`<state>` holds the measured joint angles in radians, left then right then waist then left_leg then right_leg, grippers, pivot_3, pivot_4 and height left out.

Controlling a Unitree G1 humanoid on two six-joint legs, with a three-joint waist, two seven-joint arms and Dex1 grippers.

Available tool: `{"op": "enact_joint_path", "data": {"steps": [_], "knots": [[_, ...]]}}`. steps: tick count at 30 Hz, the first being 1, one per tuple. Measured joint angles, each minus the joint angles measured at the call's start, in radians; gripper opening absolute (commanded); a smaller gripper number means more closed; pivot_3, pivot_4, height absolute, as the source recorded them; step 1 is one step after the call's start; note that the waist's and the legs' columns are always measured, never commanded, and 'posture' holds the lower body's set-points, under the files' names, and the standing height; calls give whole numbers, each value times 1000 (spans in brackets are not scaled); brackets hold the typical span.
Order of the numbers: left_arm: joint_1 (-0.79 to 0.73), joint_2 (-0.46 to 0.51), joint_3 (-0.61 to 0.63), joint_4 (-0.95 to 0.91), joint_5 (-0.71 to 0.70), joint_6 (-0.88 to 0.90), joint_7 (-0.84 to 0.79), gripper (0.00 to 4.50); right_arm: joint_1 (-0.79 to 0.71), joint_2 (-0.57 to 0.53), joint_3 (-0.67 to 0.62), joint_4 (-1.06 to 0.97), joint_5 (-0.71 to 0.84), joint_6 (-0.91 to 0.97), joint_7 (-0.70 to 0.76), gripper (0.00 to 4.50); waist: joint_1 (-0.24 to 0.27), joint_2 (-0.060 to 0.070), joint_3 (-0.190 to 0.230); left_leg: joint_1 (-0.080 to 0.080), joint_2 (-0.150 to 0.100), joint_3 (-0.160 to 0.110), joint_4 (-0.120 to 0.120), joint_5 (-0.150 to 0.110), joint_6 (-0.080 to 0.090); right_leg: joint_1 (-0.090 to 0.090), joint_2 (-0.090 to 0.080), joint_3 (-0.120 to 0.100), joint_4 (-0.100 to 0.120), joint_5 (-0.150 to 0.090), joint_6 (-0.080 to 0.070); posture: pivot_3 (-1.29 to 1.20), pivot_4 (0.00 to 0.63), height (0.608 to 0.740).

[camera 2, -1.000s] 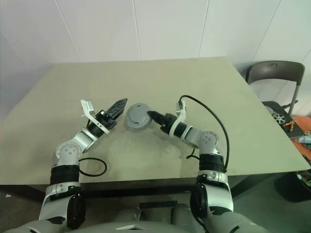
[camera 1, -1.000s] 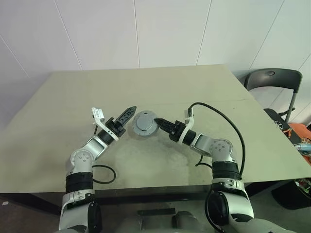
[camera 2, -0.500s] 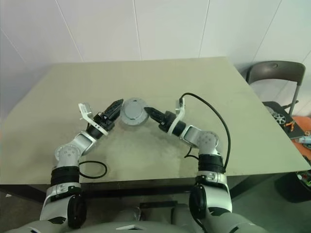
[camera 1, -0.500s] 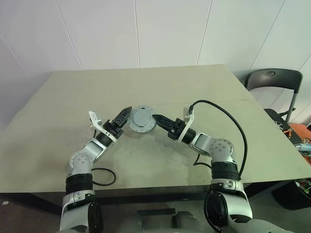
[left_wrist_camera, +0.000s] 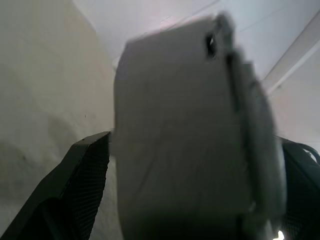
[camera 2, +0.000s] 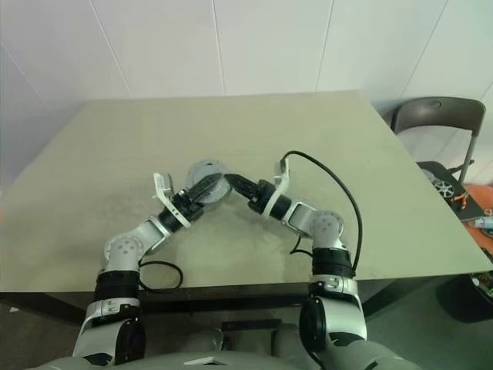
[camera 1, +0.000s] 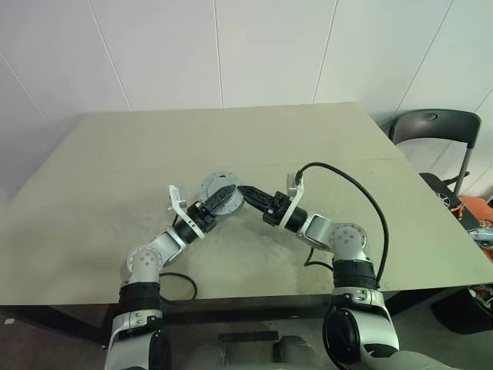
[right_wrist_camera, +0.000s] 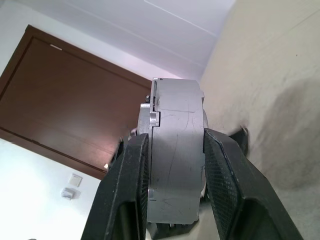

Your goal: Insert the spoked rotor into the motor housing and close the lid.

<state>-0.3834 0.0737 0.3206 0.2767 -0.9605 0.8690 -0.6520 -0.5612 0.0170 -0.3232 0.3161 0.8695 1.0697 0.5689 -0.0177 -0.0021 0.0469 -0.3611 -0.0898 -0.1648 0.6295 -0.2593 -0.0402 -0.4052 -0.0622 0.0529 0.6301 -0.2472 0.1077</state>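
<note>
The left gripper [camera 1: 223, 193] has swung in from beside the motor housing [camera 1: 218, 190], its jaws now wide around it (apparently a handover or joint press). The right gripper [right_wrist_camera: 172, 150] clamps the housing by its flat faces, above the table [camera 1: 115, 169]. It looks like a closed grey puck.

We see bright, even indoor light in head views; soft faint shadows on table [camera 1: 92, 193] beneath arms, no glare. Left wrist view blurred: grey motor housing [left_wrist_camera: 185, 135] out of focus. Right wrist view sharper; wall beyond washed out; soft shadow on tabletop.
</note>
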Motion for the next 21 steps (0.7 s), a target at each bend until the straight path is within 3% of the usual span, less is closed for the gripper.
{"op": "enact_joint_path", "data": {"steps": [7, 21], "knots": [[-5, -23, 15, 4, -51, 2, -6, 2373, 2, 2, -1, 2, 0, -8, -5, 1407, -1, 0, 0, 0, 0, 0, 0, 0, 0, 0, 0, 0, 0, 0, 0, 0, 0, 740], [-4, -41, 49, 4, -95, -5, -15, 2250, -22, 36, -20, 34, 23, -38, -15, 1407, -1, 0, 0, 0, 0, 0, 0, 0, 0, 0, 0, 0, 0, 0, 0, 0, 0, 740]]}}
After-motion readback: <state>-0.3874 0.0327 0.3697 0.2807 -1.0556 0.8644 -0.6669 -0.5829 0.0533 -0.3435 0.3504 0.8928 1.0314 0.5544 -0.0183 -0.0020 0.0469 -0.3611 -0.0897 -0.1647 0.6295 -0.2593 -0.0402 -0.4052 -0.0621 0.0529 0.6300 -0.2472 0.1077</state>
